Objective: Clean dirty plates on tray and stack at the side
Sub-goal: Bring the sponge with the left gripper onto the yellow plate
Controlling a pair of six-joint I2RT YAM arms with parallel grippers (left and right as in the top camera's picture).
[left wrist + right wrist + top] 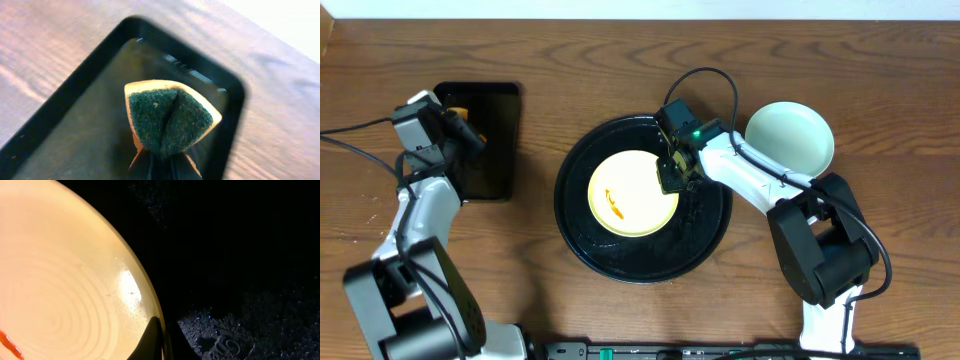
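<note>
Overhead view shows the yellow plate point(633, 193) lying flat near the middle of the round black tray point(582, 240), at the centre of the frame, with the right gripper point(672, 172) at the plate's right edge. In the right wrist view that gripper's fingers point(152, 341) are pressed together on the plate's rim at the bottom centre of the frame, one finger over the plate's inner side and the other over the wet, speckled tray floor. An orange smear point(613, 204) marks the left half of the plate. Two plates can be counted: the yellow one, and one mint plate point(790, 137) resting on the wooden table point(620, 60) at the upper right, just off the tray's rim and looking clean. Whether another plate lies under it cannot be told. There is one round tray and one rectangular black tray point(498, 165) at the upper left. The left gripper point(470, 128) hangs over that smaller tray, well apart from the plates, clamped on a sponge point(170, 120) folded so its green scouring face bulges outward between yellow edges. The right arm's black cable arcs above the round tray's upper right.
</note>
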